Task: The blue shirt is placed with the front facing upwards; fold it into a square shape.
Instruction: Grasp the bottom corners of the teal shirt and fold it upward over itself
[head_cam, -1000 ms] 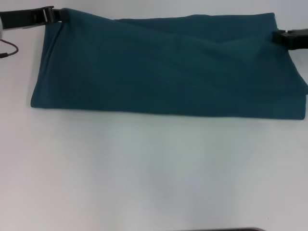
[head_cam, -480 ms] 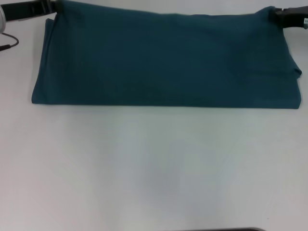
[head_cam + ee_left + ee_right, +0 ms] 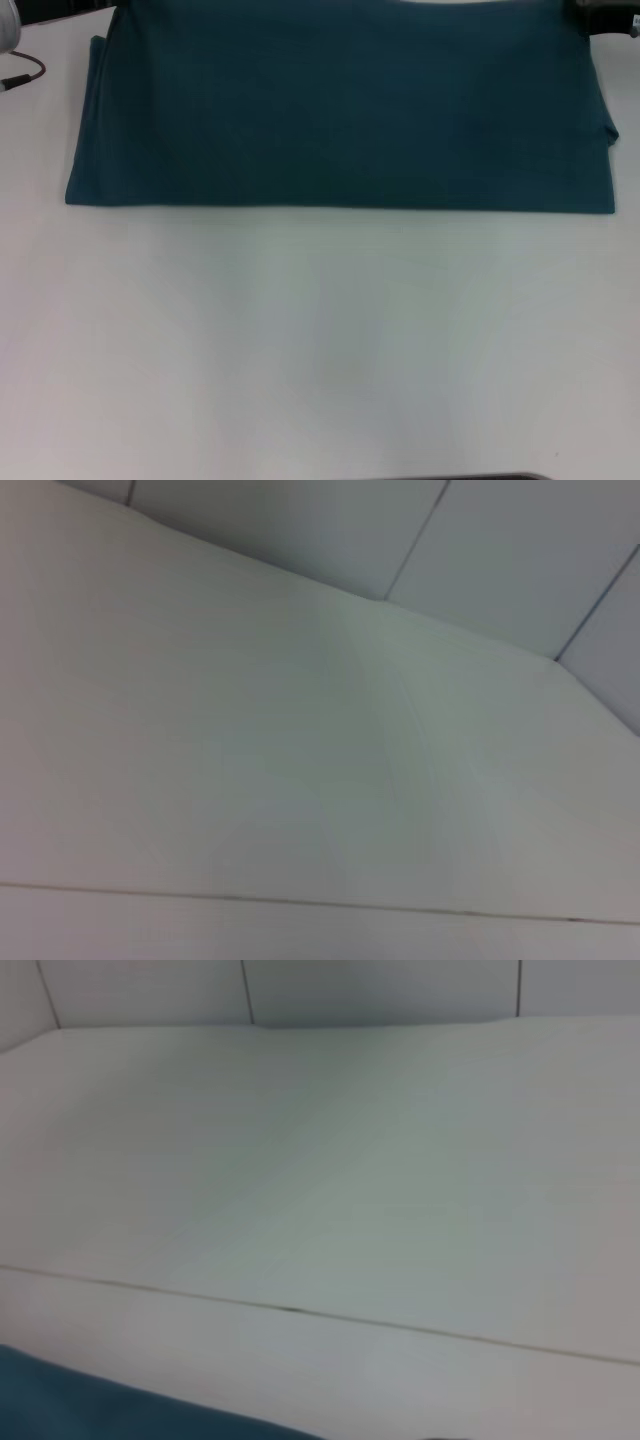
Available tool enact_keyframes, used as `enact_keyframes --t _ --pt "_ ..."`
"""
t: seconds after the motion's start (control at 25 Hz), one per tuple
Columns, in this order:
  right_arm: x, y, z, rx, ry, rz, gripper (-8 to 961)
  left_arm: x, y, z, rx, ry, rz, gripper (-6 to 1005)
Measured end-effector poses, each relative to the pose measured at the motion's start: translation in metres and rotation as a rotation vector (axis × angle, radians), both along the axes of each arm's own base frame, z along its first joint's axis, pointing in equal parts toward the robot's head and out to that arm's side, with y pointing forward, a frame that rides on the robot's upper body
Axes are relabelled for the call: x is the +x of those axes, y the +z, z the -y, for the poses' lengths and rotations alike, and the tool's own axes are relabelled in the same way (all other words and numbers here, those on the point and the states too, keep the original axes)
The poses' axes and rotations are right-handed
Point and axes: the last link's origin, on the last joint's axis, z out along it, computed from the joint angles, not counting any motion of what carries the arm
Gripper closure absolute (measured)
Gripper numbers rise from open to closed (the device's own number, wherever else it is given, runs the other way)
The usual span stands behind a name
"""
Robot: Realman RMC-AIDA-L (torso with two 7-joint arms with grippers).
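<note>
Two grippers at far corners of dark teal-blue cotton shirt (image 3: 340,110): left gripper (image 3: 60,12), right gripper (image 3: 605,12); both jaws shut. Lengthwise fold laid on white table (image 3: 320,350). Next probably: regrip one end, fold across toward square.

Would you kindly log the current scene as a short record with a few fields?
item: blue shirt, folded into a wide band, plain side up, no lettering showing
surface: white table
shirt position: far half of the table, near edge straight
left gripper: barely in view at the shirt's far left corner
right gripper: at the shirt's far right corner
other: thin cable beside the shirt's left edge
</note>
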Motion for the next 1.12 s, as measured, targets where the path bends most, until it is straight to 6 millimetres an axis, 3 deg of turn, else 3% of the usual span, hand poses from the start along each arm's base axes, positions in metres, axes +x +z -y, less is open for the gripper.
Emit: enact_keyframes --t 0.76,1.12 --pt "-0.001 -0.006 -0.004 0.008 -0.003 0.021 907 0.003 -0.012 -0.002 -0.001 0.005 -0.021 999" --pt "-0.001 0.001 -0.006 0.016 0.003 0.027 883 0.006 -0.004 -0.005 0.025 -0.002 0.006 999"
